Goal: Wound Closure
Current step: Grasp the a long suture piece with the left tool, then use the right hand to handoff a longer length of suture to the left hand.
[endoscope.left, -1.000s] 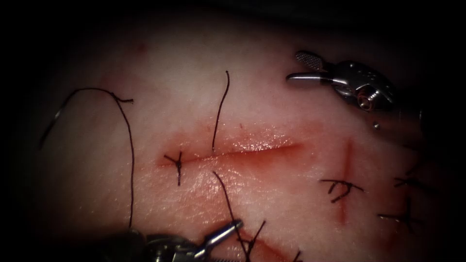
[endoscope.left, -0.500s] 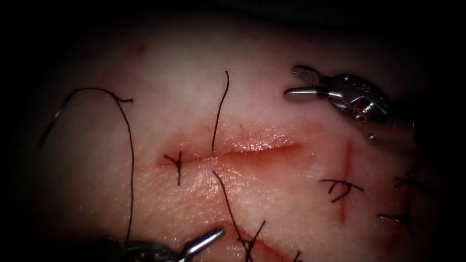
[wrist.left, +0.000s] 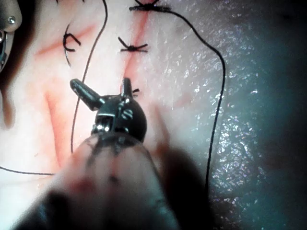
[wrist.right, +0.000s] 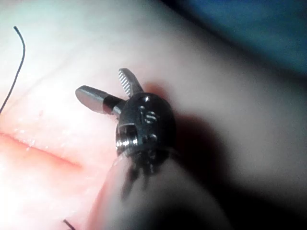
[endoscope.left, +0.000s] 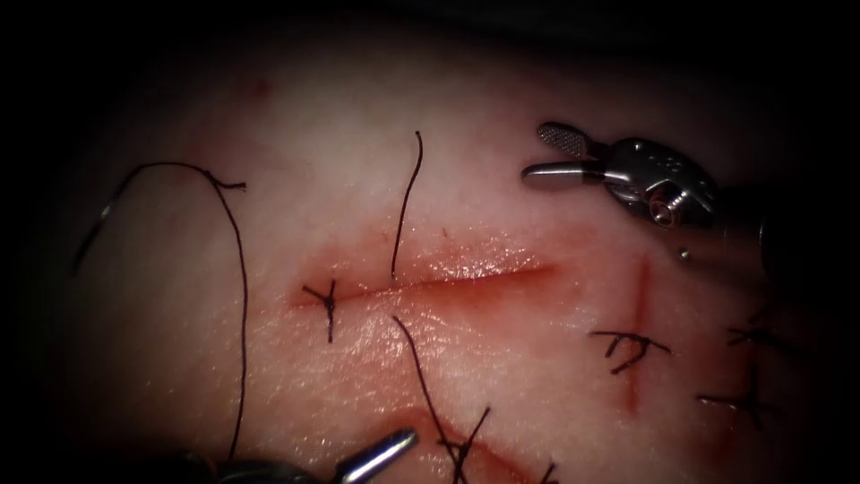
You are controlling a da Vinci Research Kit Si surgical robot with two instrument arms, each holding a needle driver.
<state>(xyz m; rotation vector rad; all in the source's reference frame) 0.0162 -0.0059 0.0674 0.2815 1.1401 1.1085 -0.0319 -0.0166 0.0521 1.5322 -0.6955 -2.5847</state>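
The cut point(endoscope.left: 448, 282) runs across the tissue point(endoscope.left: 296, 134), with one knotted stitch point(endoscope.left: 327, 298) near its left end. A thread point(endoscope.left: 405, 206) enters the tissue at the cut's upper edge, its free end lying upward. A second strand point(endoscope.left: 419, 376) leaves the lower edge and runs down. A long thread point(endoscope.left: 240, 296) loops over the tissue on the left; its far-left arc point(endoscope.left: 94, 229) glints and may be the needle. The right tool point(endoscope.left: 546, 152) hovers above the cut's right end, jaws open and empty, as point(wrist.right: 103, 84) confirms. The left tool point(endoscope.left: 381, 453) sits at the bottom edge, open and empty point(wrist.left: 103, 86).
Older cuts with finished stitches lie to the right point(endoscope.left: 632, 345) and at the bottom point(endoscope.left: 461, 444). Cut ends of thread stick up from them. Red fluid stains the tissue around the main cut. The long thread point(wrist.left: 86, 72) passes close beside the left tool's jaws.
The left tool has drawn back down and to the left toward the bottom edge. The right tool dropped slightly and shifted left, then held still. Threads have not moved.
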